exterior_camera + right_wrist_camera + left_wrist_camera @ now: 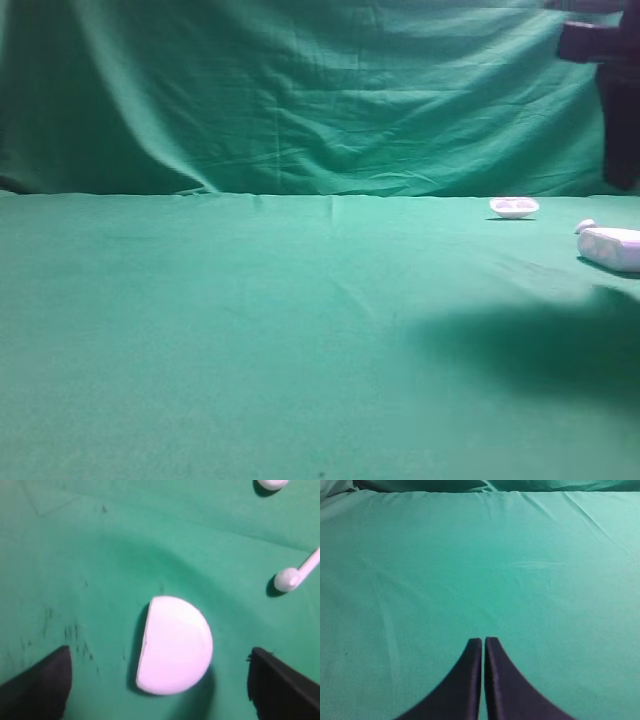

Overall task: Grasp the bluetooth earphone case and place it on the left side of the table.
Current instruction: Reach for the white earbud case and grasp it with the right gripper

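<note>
Green cloth covers the table (250,330) from edge to edge. My right gripper (160,680) hangs with its jaws spread wide, one dark fingertip (37,685) at the lower left of the wrist view and the other at the lower right, touching nothing. Between them, apart from both, lies the bluetooth earphone case (172,645), white and smooth; in the high view it sits at the far right edge. My left gripper (483,645) is pressed closed, empty, above bare cloth.
</note>
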